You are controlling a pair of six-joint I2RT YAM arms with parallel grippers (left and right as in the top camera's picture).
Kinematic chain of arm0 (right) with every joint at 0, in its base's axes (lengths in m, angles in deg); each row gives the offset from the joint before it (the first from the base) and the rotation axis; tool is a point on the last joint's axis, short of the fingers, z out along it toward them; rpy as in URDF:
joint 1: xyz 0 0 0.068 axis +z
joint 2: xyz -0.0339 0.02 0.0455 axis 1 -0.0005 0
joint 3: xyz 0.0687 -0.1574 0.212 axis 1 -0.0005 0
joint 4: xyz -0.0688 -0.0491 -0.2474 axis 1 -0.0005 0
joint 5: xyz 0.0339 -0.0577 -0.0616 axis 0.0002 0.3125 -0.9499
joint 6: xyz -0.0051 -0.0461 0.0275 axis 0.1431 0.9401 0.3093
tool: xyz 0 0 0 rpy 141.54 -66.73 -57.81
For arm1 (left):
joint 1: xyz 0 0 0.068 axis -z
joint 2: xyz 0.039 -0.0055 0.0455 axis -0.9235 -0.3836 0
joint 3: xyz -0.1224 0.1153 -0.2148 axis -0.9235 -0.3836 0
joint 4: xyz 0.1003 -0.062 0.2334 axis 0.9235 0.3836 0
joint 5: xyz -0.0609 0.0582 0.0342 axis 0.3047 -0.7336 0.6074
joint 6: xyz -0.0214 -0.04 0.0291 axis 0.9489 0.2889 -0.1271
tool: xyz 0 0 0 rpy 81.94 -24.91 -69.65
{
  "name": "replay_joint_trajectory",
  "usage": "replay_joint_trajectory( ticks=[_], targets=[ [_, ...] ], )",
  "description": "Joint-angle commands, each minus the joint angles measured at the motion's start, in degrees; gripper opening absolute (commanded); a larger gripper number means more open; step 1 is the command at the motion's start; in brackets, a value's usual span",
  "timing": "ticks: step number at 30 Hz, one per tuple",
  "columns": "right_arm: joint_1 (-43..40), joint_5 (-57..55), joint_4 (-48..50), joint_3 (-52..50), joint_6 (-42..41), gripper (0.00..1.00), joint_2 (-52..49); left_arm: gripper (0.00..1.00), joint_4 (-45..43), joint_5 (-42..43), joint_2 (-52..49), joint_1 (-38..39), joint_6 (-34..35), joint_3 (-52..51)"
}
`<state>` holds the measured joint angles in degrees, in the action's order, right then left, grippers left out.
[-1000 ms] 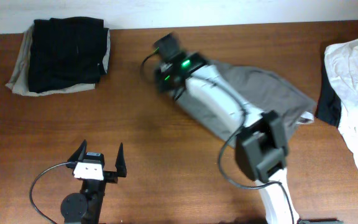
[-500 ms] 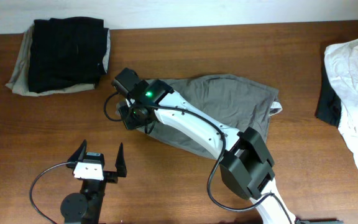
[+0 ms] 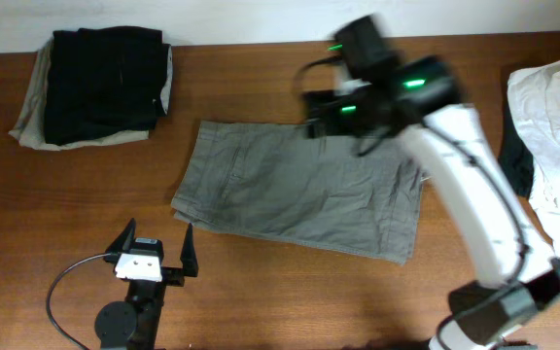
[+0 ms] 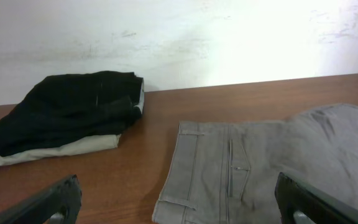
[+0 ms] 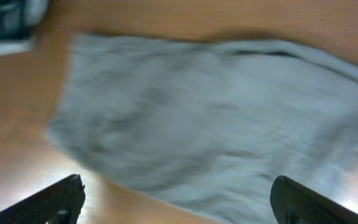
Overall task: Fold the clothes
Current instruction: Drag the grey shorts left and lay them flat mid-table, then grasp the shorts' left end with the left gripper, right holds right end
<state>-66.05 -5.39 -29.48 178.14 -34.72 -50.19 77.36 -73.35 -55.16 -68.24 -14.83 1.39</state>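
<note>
Overhead view: grey-olive shorts [image 3: 299,199] flat at counter [image 3: 261,292] centre, long axis left-right, waistband toward left edge, leg hems toward right edge. Right pincer [image 5: 179,208] hovers over shorts' far side, fingers spread wide, empty; blurred from above. Left pincer [image 3: 158,235] near front-left edge, wide, empty, just short of waistband's near corner. Judgement: right arm nearer far side, left arm nearer waistband. Folded black-on-beige stack [image 3: 100,83] at far-left corner; white garment [image 3: 552,136] at right edge.

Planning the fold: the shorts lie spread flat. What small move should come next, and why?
Probably lower the right gripper to pinch the right end of the shorts: they lie flat, both grippers are open, the right hovers over the shorts' far side, and the left gripper sits off the cloth.
</note>
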Motion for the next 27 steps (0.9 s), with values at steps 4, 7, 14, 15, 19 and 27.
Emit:
replay_joint_trajectory(
  ticks=[4,7,14,15,19,27],
  targets=[
    [-12.28,-1.38,-11.10,0.61,1.09,0.99,2.38,0.99,0.04,0.22,0.33,-0.24,-0.90,-0.33],
    [-15.10,-1.38,-12.26,0.61,1.16,0.99,2.34,0.99,0.04,0.22,0.33,-0.24,-0.90,-0.33],
    [-18.01,-1.38,-11.76,0.61,1.16,0.99,2.34,0.99,-1.97,0.28,0.33,-0.22,-0.87,-0.33],
    [-18.01,-1.38,-11.63,0.61,1.16,0.99,2.34,0.99,-3.23,1.49,0.35,-0.20,-0.22,-0.33],
    [-18.01,-1.40,-11.61,0.61,1.18,0.99,2.29,0.99,-13.53,8.44,0.33,-0.11,5.62,-0.33],
    [-18.01,-1.40,-11.43,0.61,1.18,0.99,2.29,0.99,-15.56,6.75,-9.73,-0.13,7.54,10.36]
  ],
)
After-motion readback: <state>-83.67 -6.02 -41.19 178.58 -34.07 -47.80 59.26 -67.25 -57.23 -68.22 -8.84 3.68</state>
